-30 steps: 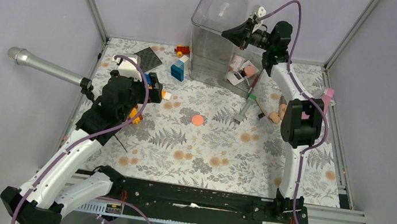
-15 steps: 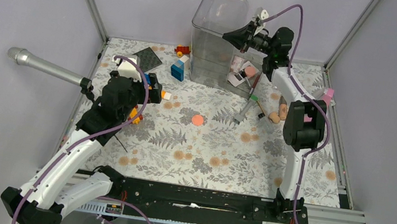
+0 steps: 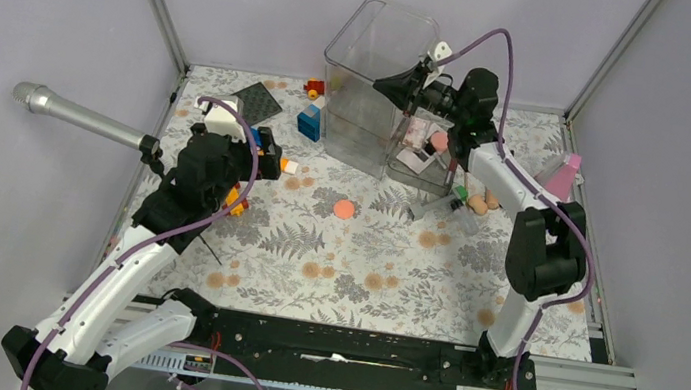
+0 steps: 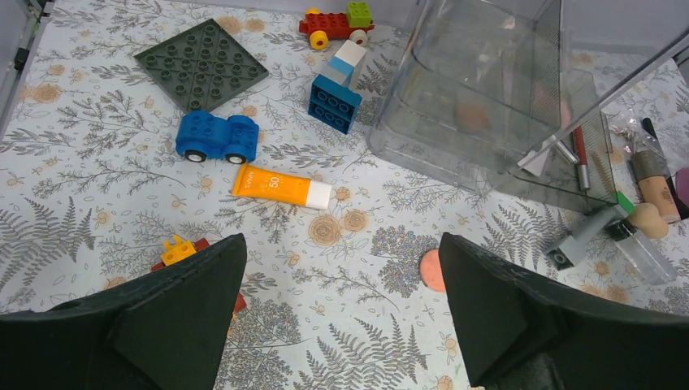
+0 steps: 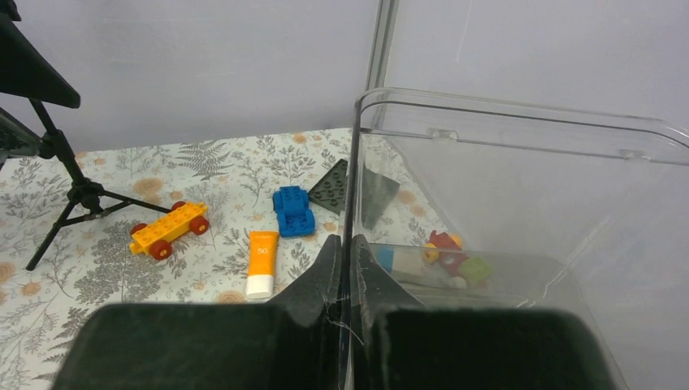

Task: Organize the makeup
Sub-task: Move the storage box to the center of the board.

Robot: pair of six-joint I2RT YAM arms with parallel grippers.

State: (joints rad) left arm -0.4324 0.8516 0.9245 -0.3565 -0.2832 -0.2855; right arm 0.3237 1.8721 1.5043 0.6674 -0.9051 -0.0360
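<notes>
Now the right hand (image 3: 383, 85), clamped on the clear bin (image 3: 358, 106), has tilted it

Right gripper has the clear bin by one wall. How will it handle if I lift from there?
The clear bin looks like thin rigid plastic: probably stiff and light. Pinched by the right gripper on one wall only, it will likely tilt or swing. The glossy wall may slip.

Only legible txt: "50" on orange tube (image 4: 280, 186) w/ white cap, nr blue toy car (image 4: 216, 136).
</notes>
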